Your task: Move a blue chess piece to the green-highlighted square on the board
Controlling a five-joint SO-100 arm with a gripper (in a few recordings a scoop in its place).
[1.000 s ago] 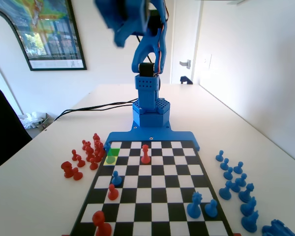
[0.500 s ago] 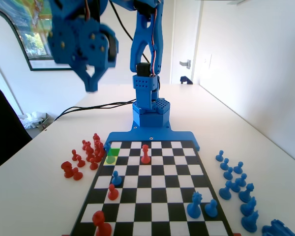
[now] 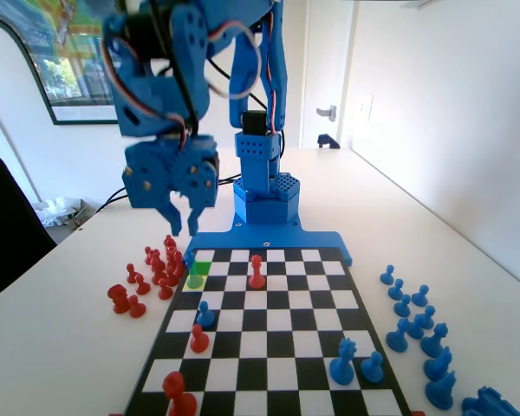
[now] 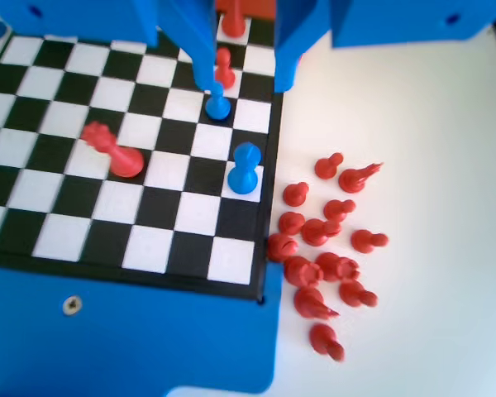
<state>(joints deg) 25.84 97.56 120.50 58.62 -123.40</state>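
Two blue pawns stand on the left side of the board (image 3: 269,347) in the fixed view. The blue pawn (image 3: 195,279) that counts looks greenish on the yellow square (image 3: 189,286), just on the near side of the green-highlighted square (image 3: 203,268). The second blue pawn (image 3: 205,314) stands nearer again. The hand (image 3: 184,224) hangs above and beyond the green-highlighted square, jaws apart and empty, probably lining up to come down.

In the wrist view, the blue pawn (image 4: 245,169) stands in the board's (image 4: 66,231) edge column. The open hand (image 4: 244,78) is poised past it, and captured red pieces (image 4: 322,248) are heaped on the worktop (image 4: 446,248) alongside.
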